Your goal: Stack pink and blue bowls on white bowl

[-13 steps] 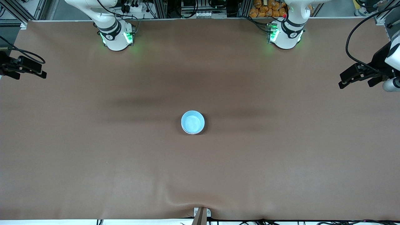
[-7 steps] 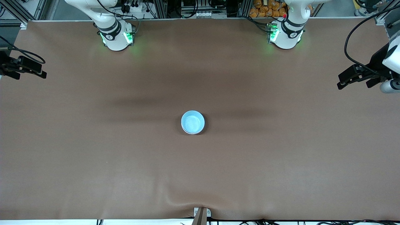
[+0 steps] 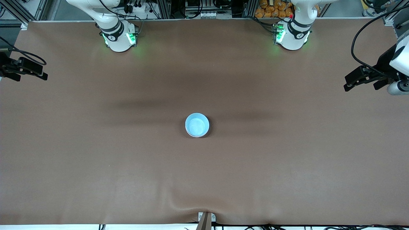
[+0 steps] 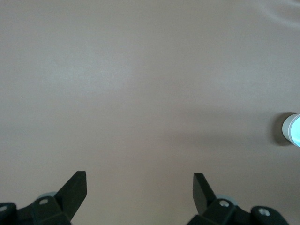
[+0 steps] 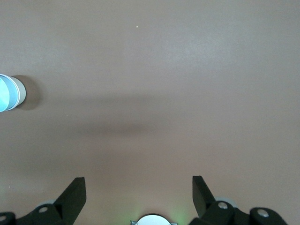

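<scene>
Well apart from both grippers — bowl stack

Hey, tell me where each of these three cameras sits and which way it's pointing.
Front view: high across the table, facing both arm bases; left pincer and right pincer at the table's ends.
Left wrist view: looks down past its open fingers at brown table.
Right wrist view: the same, with its own fingers.
All three share the blue bowl stack.
</scene>
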{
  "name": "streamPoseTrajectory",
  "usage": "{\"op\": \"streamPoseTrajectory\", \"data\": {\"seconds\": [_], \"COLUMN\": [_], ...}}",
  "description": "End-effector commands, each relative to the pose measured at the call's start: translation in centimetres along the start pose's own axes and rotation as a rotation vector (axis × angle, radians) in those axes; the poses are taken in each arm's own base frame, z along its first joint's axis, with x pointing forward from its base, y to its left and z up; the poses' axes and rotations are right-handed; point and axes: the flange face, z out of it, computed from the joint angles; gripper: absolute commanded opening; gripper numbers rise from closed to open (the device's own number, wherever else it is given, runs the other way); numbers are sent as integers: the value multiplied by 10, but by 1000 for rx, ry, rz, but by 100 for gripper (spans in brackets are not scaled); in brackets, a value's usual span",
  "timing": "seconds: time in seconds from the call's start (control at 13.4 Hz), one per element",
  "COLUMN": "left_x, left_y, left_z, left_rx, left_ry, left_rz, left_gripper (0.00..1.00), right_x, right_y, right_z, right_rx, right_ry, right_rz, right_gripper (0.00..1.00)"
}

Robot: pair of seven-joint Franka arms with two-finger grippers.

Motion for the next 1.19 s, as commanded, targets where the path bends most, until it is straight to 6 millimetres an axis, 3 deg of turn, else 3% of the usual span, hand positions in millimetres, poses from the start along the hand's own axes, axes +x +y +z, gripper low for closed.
{"op": "streamPoseTrajectory", "data": {"seconds": [0.0, 0.3, 0.75, 1.12], "left_x": [-2, -5, -34, -26], "left_y": [-1, 4, 9, 2], "left_z": [-6, -9, -25, -25], "left_rx": [15, 29, 44, 38], "left_ry": [8, 12, 39, 40], "left_rz": [9, 9, 7, 11], "left_gripper": [100, 100, 100, 100], "right_x": [-2, -3, -1, -1], "right_y": [2, 3, 2, 2], "right_z": [-3, -3, -2, -2], "right_rx": [-15, -14, -13, -13], "right_ry": [3, 3, 0, 0], "right_rz": [-1, 0, -1, -1], "right_gripper": [100, 100, 100, 100]}}
